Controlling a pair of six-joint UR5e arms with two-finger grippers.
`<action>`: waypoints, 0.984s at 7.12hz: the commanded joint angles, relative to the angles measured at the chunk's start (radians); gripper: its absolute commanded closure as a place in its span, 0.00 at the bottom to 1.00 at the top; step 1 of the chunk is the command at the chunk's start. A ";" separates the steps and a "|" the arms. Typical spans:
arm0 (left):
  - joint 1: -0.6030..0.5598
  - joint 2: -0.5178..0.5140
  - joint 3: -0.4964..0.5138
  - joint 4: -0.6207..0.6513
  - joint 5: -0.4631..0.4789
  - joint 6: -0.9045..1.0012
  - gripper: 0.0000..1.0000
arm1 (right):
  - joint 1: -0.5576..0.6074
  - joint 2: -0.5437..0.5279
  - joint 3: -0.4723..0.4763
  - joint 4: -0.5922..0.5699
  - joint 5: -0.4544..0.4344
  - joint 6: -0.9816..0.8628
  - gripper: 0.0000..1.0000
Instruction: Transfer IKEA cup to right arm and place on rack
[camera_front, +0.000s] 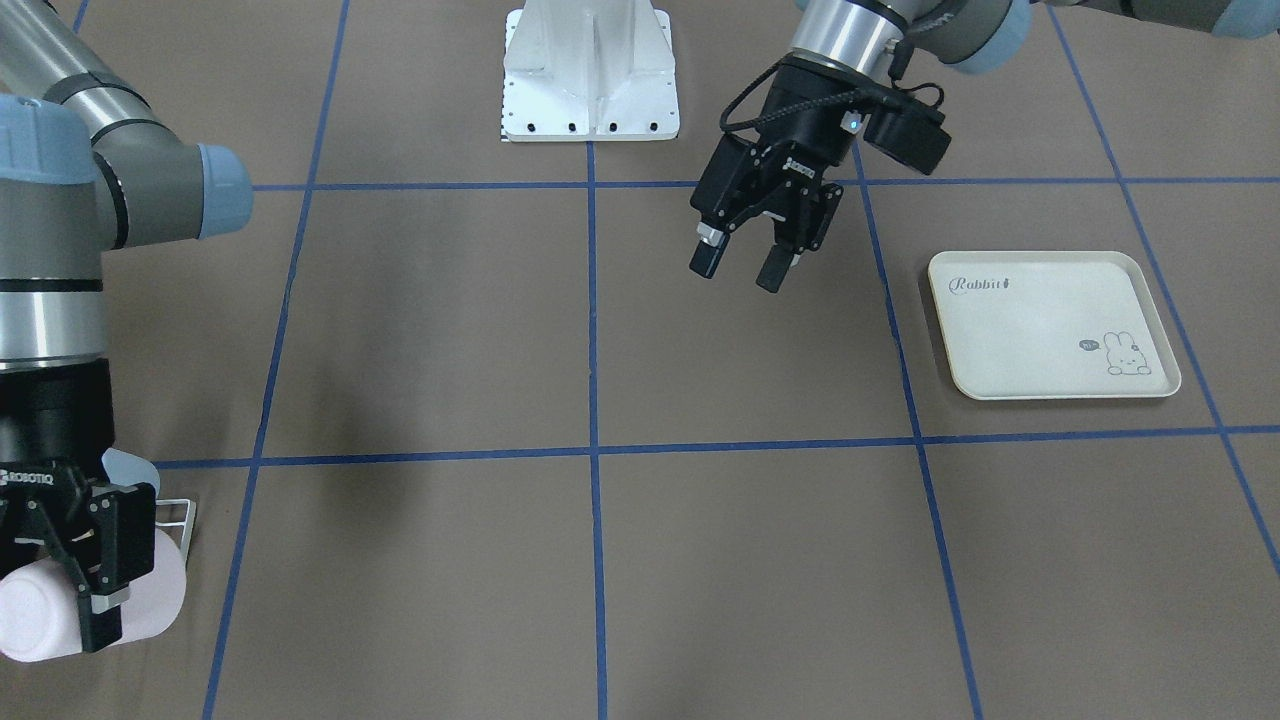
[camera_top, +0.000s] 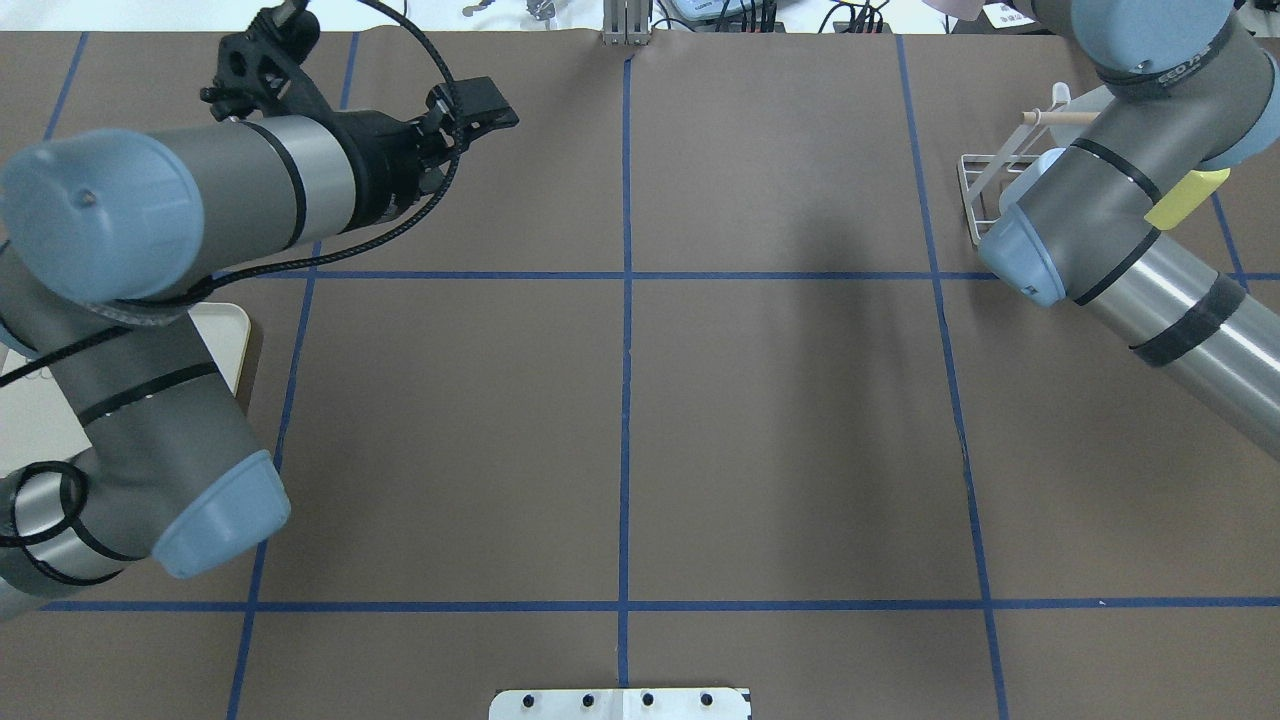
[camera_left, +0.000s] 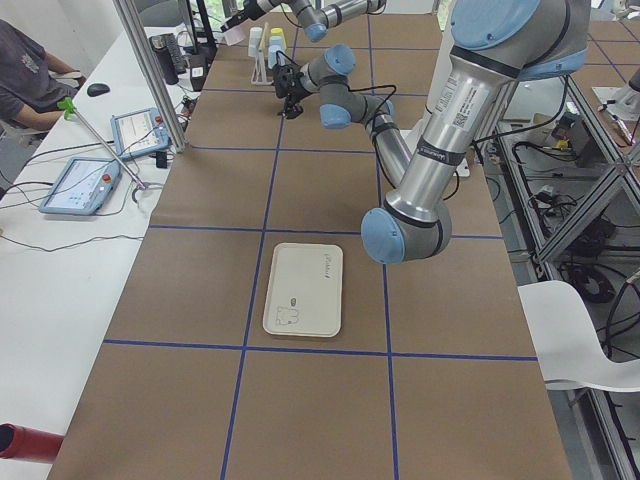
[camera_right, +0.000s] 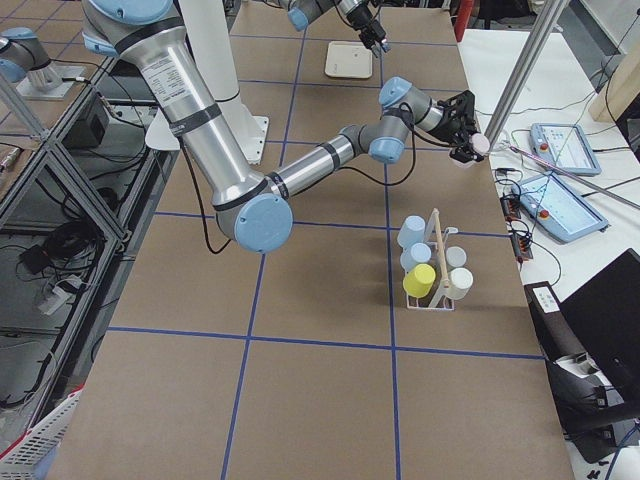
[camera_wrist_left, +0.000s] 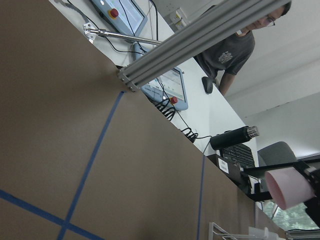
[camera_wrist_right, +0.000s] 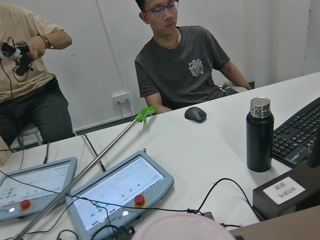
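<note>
Front-facing view, right gripper: The right gripper (camera_front: 55, 600) was seen at the lower left corner. Its fingers were pinched on the pink cup (camera_front: 152, 588), which was held on its side above the tabletop (camera_front: 760, 560).
Front-facing view, left gripper: The left gripper (camera_front: 738, 270) was held spread and empty, well apart from the cup. A cream tray (camera_front: 1050, 325) was seen near it.
Overhead view, rack: The rack (camera_top: 985, 200) and its wooden dowel (camera_top: 1060, 116) were seen at the far right, mostly covered by the right arm (camera_top: 1100, 200). The cup was hidden there.
Exterior right view, rack: Other cups, a yellow one (camera_right: 420, 280) among them, were seen on the rack. The pink cup was held raised and apart from it, toward the edge of the tabletop.
Left wrist view, cup: The cup was shown far off, gripped by the right gripper.
Right wrist view, cup: Only a pink curved edge was shown at the bottom. Two people were seen at a white desk behind it.
Step in hand: The transfer was judged as finished, because the cup was gripped by the right gripper alone. The placing was in hand.
Next move: The cup should be carried over a free prong and turned mouth down. It should be lowered fully before the fingers are opened, and the neighbouring cups should not be pushed.
</note>
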 joint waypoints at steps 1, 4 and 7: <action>-0.091 0.066 -0.055 0.137 -0.106 0.156 0.00 | 0.030 -0.003 -0.073 -0.003 -0.052 -0.141 1.00; -0.174 0.187 -0.084 0.137 -0.213 0.299 0.00 | 0.027 -0.077 -0.104 0.042 -0.072 -0.165 1.00; -0.175 0.195 -0.089 0.136 -0.214 0.303 0.00 | 0.012 -0.129 -0.107 0.124 -0.075 -0.179 1.00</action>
